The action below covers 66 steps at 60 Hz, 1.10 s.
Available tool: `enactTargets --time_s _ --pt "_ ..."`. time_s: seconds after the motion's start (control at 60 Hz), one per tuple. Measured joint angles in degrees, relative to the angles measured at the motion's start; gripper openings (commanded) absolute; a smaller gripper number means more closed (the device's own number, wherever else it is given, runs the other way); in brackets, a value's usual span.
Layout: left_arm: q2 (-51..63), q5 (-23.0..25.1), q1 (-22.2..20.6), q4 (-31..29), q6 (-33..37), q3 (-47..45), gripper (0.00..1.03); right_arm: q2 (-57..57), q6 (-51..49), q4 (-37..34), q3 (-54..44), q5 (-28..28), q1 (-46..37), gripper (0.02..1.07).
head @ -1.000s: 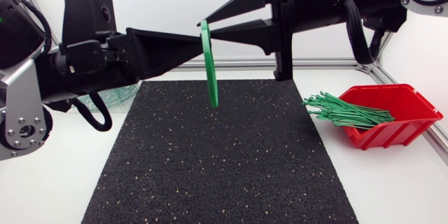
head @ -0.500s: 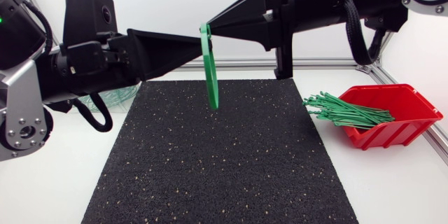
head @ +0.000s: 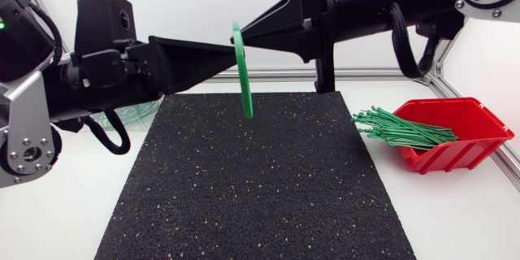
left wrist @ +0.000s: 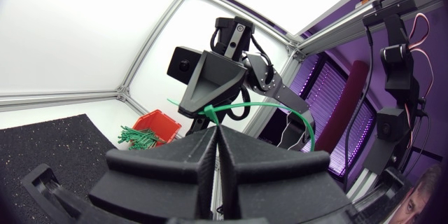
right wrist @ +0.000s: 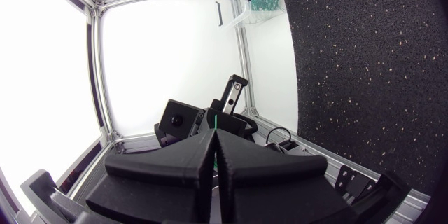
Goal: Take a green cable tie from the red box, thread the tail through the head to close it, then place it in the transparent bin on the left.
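- The green cable tie (head: pixel 243 77) is held in the air above the black mat (head: pixel 260 187), between the two arms and clear of the surface (head: pixel 455 211).
- In the head view its long axis is seen to run nearly upright. The upper end is bent over at the fingertips, and the lower end is pointed down at the mat.
- In the left wrist view the tie is seen as an arc that is carried sideways from the fingertips and curved downward.
- The left end effector (head: pixel 231 46) is pressed together, with the tie pinched at its tips.
- The right end effector (head: pixel 245 36) is likewise clamped on the tie, just above the left one's tips.
- A bundle of green ties (head: pixel 402 130) is laid over the rim of the red box (head: pixel 471 126).
- The transparent bin (head: pixel 140 114) is partly hidden behind the left arm; green ties are seen inside it.
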Motion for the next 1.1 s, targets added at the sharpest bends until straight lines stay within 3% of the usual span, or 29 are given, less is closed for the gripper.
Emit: enactTargets --time_s 0.567,0.783,0.9,0.967,1.1 --pt "0.00 -0.37 0.00 -0.79 0.04 -0.33 0.03 3.85 -2.71 0.37 -0.66 0.55 -1.11 0.08" --pt "-0.07 0.55 -0.39 0.59 0.55 -0.33 0.03 1.25 -2.73 -0.61 -0.68 2.08 -1.14 0.54" --pt "-0.09 0.68 -0.66 0.66 1.16 -0.33 0.03 0.33 -5.20 -4.52 -0.66 2.10 -1.29 0.71" --pt "-0.09 0.66 -0.63 0.63 1.51 -0.31 0.03 0.11 -7.21 -6.12 -0.63 2.29 -1.55 0.88" --pt "0.09 0.31 -0.63 -2.03 3.08 0.15 0.03 -0.22 -12.41 -10.29 -0.63 3.50 -2.27 0.99"
